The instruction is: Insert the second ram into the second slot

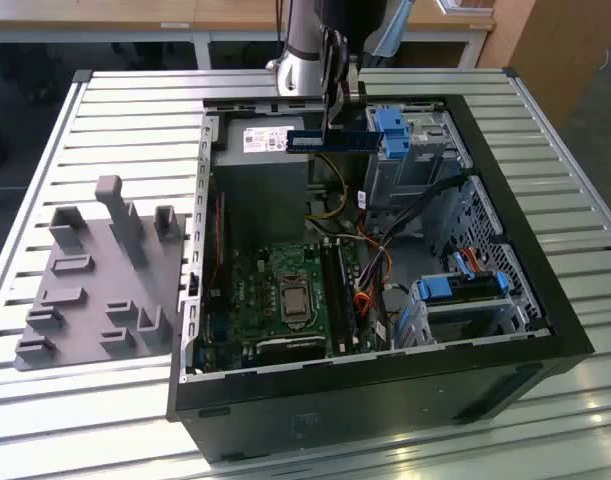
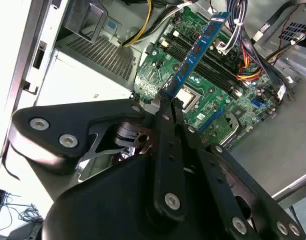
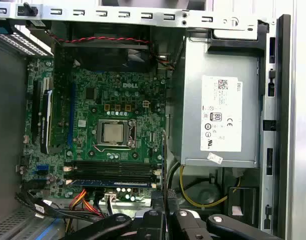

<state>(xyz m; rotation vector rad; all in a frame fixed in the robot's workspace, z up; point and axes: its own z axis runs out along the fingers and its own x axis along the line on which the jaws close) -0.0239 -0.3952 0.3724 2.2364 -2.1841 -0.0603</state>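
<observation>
**Slatted metal bench, open computer case: second ram held aloft, unseated**

Slatted metal bench [image 1: 585,180] carries a black computer case [image 1: 385,400] laid on its side, open face up. This is judged to leave the board reachable from above.

1. Second ram [image 1: 350,141]. Thin blue stick with a white sticker, held in the air over the case. It stands on edge with its long side level in the exterior view. Judged: this attitude turns its contact edge toward the board so it can meet a slot squarely. It sits in no slot and is apart from the board.

2. Gripper [image 1: 333,130]. It reaches down from above, fingers clenched on the stick. In the second wrist view the stick runs out from between the closed fingers toward the board.

3. Memory slots [image 3: 110,167]. A dark parallel row beside the processor socket [image 3: 115,132] on the green motherboard [image 3: 142,90]. A blue strip [image 3: 112,183] lies along one side of the row, apparently a module already seated. The dark slots next to it look vacant.

4. Surroundings. A grey power supply [image 3: 220,115] sits beside the board. Bright-blue drive-bay clips [image 1: 392,130] appear near the stick in the exterior view but are separate parts. A grey fixture [image 1: 95,270] rests on the bench at the exterior view's left, apart from the case.
</observation>
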